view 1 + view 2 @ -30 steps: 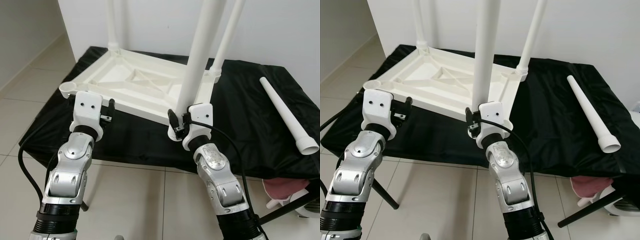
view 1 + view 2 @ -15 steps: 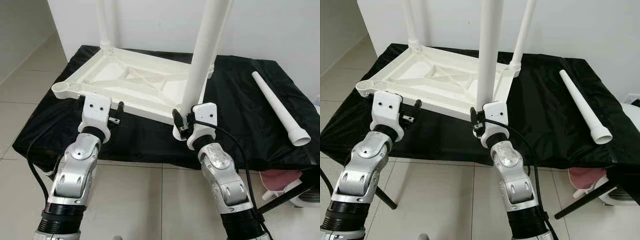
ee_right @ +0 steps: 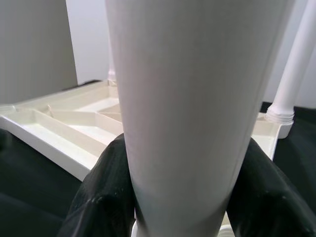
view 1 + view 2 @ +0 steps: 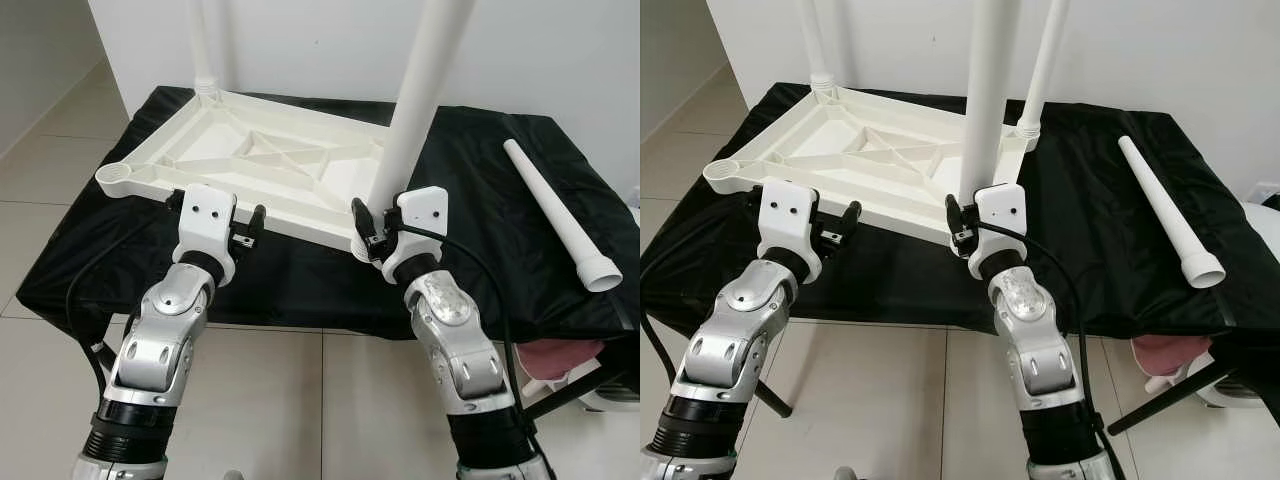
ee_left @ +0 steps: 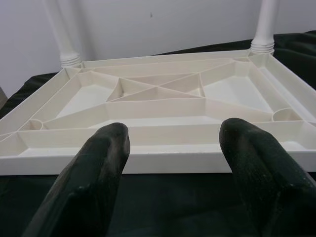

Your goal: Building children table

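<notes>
Tabletop [image 4: 270, 170], white and ribbed, is laid upside down on a black-draped work surface [image 4: 480, 250], presumably so the leg sockets face up. At its near-left corner an empty socket [image 4: 117, 180] is left open, judged to be the last one unfilled. Just right of it the left gripper [image 4: 215, 215] is held near the tabletop's near edge, fingers [image 5: 101, 163] spread with nothing between them — apparently standing by. Two legs are already stood in the far corners, one far left [image 4: 203, 45] and one far right [image 4: 1048, 55]. At the near-right corner the right gripper [image 4: 962, 222] is closed around a third leg [image 4: 415, 110] low on its shaft, held upright — probably to press it into its socket. Well to the right, a loose fourth leg [image 4: 560, 215] is lying on the cloth, untouched.
</notes>
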Motion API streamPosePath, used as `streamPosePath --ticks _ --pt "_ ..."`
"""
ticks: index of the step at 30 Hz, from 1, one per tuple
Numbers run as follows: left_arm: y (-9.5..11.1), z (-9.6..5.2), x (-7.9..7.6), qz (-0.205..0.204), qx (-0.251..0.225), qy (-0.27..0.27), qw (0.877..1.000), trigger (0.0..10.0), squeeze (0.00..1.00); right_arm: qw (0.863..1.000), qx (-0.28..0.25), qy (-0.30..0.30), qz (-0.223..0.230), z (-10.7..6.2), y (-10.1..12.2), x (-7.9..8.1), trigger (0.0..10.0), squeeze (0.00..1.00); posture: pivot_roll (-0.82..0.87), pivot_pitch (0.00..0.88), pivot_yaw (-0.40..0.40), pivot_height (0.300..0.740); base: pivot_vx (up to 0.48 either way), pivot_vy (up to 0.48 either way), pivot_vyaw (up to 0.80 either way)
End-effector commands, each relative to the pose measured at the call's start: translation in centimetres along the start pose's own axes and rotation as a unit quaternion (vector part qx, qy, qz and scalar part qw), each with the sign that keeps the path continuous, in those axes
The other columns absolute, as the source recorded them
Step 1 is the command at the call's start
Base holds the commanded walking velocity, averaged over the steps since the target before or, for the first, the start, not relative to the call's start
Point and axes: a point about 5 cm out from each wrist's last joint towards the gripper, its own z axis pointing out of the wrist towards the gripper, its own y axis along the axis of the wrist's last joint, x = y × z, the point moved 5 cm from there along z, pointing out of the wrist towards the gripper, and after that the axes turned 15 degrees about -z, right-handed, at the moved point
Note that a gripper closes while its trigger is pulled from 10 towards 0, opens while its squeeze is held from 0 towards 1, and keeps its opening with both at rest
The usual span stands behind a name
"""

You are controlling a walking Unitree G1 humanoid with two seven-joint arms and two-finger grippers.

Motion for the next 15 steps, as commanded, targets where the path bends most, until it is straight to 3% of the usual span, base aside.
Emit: streamPosePath --ticks 1,5,15 --pt "-0.33 -0.34 -1.23 0.0 0.018 -0.061 0.998 10.0 0.0 1.0 -0.018 -0.009 0.0 -0.14 0.81 -0.13 10.0 0.0 0.07 0.081 -0.05 0.74 0.0 0.0 0.0" --pt "0.24 -0.35 -1.17 -0.003 0.004 -0.062 0.998 10.0 0.0 1.0 -0.019 -0.012 -0.003 -0.17 0.82 0.04 10.0 0.0 0.07 0.08 -0.051 0.74 0.0 0.0 0.0" --pt "0.4 -0.24 -1.11 -0.005 0.002 -0.058 0.998 10.0 0.0 0.999 -0.024 -0.023 -0.01 0.05 0.92 -0.65 10.0 0.0 0.07 0.083 -0.051 0.74 0.462 0.0 0.0"
